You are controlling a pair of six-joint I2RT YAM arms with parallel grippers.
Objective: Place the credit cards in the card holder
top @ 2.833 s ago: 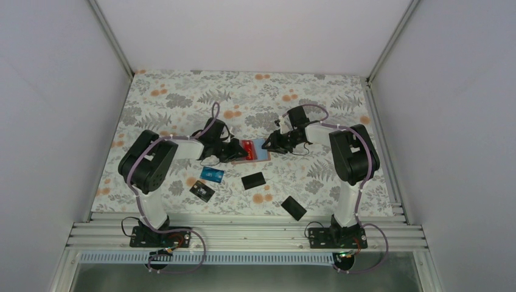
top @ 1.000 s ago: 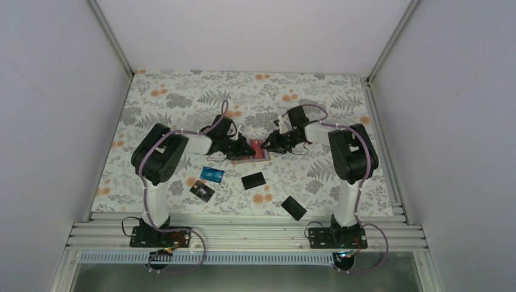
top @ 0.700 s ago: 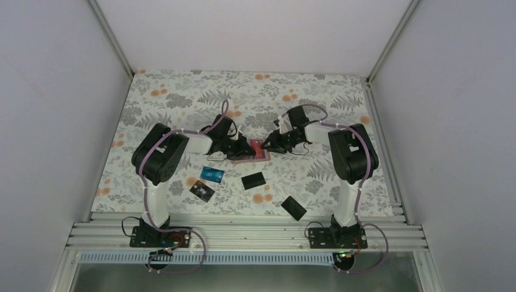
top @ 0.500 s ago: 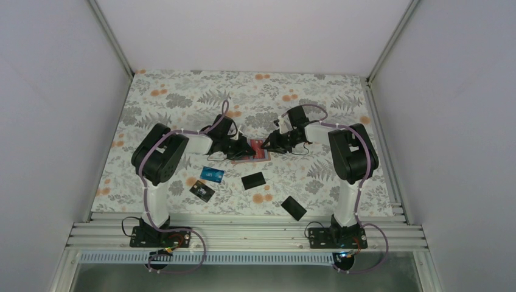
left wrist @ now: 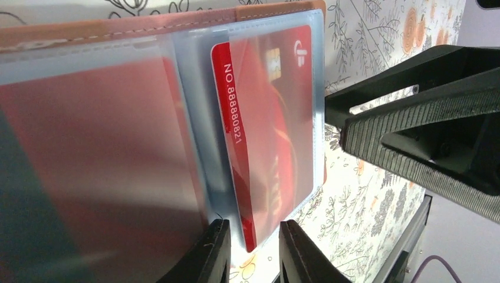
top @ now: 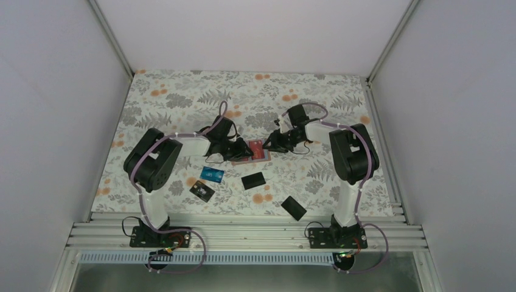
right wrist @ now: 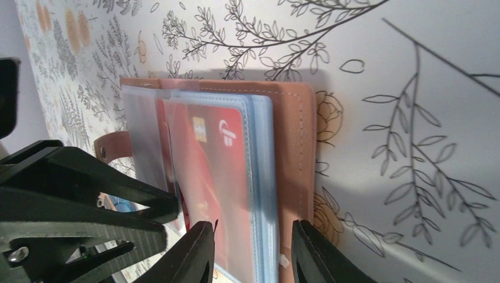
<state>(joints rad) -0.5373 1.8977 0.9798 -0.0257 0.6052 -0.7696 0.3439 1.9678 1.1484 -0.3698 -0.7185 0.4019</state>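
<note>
Left wrist view shows my left gripper (left wrist: 252,250) with its jaws parted a little, straddling the near corner of the red plastic credit card (left wrist: 265,130) without pinching it; that card sits most of the way inside a clear sleeve of the open tan leather card holder (top: 251,152), long axis running away from the fingers. My right gripper (right wrist: 252,250), partly open, pins the holder's right-hand sleeves to the floral tablecloth (top: 182,100) mid-table. Compared with a second ago, the left jaws have let go of the card, so I judge the next move is closing them again here at the holder.

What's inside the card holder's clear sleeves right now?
The card holder lies open. A red card sits most of the way into one clear sleeve, its numbered edge sticking out. The neighbouring sleeve shows only a reddish blur, so its contents can't be told.
</note>
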